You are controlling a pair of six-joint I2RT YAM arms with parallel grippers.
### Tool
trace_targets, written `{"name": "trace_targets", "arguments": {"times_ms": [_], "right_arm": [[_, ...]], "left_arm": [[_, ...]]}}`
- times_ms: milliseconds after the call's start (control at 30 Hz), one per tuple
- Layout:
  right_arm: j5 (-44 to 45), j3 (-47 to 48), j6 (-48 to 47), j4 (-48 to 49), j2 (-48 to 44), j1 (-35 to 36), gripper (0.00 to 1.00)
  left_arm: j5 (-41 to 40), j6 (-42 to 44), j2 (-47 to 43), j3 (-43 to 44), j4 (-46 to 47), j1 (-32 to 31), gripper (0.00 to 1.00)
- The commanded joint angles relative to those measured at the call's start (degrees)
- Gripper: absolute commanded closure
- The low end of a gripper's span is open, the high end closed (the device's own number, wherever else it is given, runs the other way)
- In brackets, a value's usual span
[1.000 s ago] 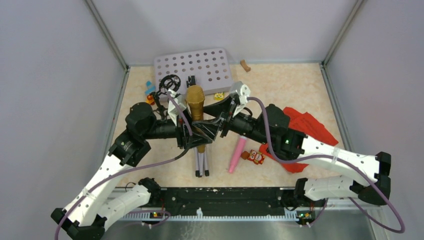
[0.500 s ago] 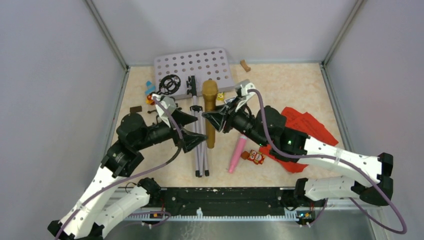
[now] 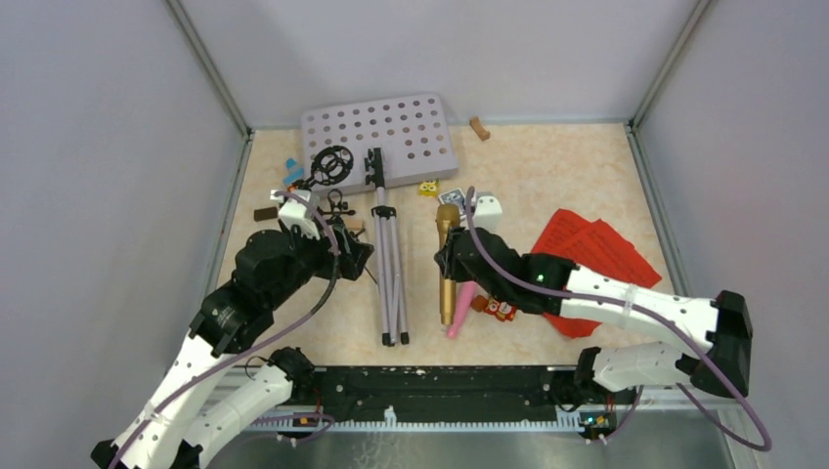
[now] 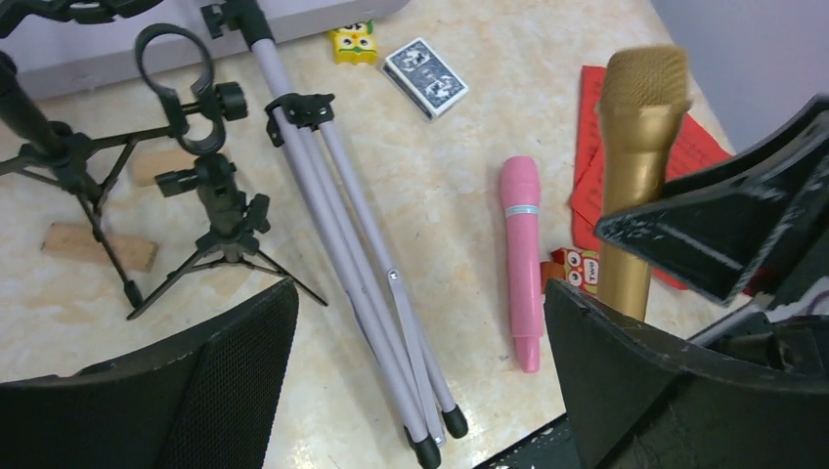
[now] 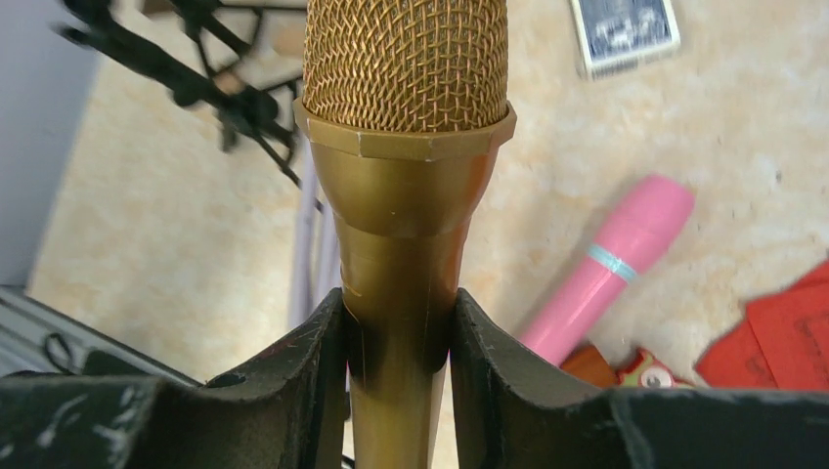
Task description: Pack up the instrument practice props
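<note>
The gold microphone (image 5: 403,186) sits in the right gripper (image 5: 399,337), whose two black fingers (image 5: 318,362) press against either side of its handle just below the mesh head. From above, it lies lengthwise near the middle of the table, head pointing toward the far wall. We cannot tell whether its lower end touches the tabletop.

Just beside it to the right lies the pink microphone (image 4: 523,264), flat on the table. An orange owl toy (image 4: 577,270) sits at its right side, and the red sheet-music pages (image 3: 598,249) spread out beyond that. The blue playing-card deck (image 4: 425,76) lies farther back, near a small yellow toy (image 4: 352,41).

To the left of the gold microphone, the silver tripod pole (image 3: 389,274) lies folded on the table. Its top end meets the grey hole-punched tray (image 3: 381,127) at the far wall.

Left of the pole stand the two small black mic tripods (image 4: 223,220), with a wooden block (image 4: 98,246) beside them.

The left gripper (image 4: 420,288) hangs over this left side with its fingers spread wide. We see nothing between them but the table and the things on it.
</note>
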Motion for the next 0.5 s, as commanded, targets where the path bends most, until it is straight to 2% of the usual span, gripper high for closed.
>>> {"name": "trace_targets", "arguments": {"times_ms": [0, 467], "right_arm": [[-1.8, -1.1, 6.5, -2.3, 5.1, -1.1, 1.0], [-15.3, -2.2, 14.3, 7.6, 27.7, -8.9, 1.0]], "left_arm": [[-6.5, -1.9, -1.5, -0.6, -2.5, 0.0, 0.01], [-8.5, -1.8, -3.1, -1.2, -3.9, -0.1, 0.01]]}}
